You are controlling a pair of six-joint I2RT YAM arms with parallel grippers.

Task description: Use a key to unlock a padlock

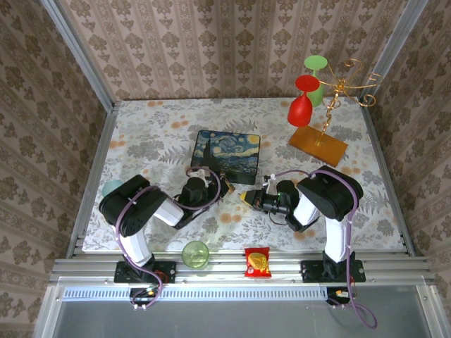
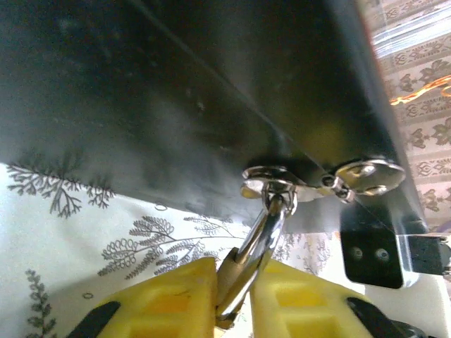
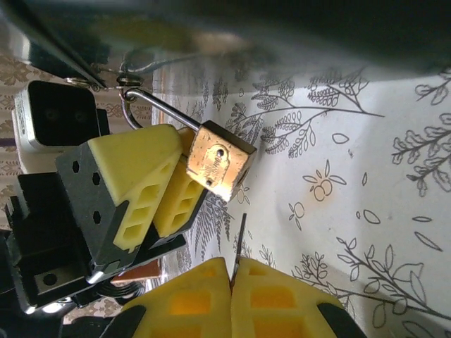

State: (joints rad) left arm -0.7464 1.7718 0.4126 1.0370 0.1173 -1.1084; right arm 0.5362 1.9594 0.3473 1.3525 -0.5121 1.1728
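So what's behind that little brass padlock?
Right behind the padlock are the left gripper's yellow fingers, pinching its silver shackle, which hangs from the hasp of the starry-night box. The padlock body hides where they grip.

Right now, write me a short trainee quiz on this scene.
1. True or false: the left gripper grips the padlock hooked on the painted box's clasp.
2. What holds the key? A. left gripper B. right gripper C. nothing
3. Fill in: the red glass hangs on the gold ____.
Key: 1 true; 2 B; 3 stand.
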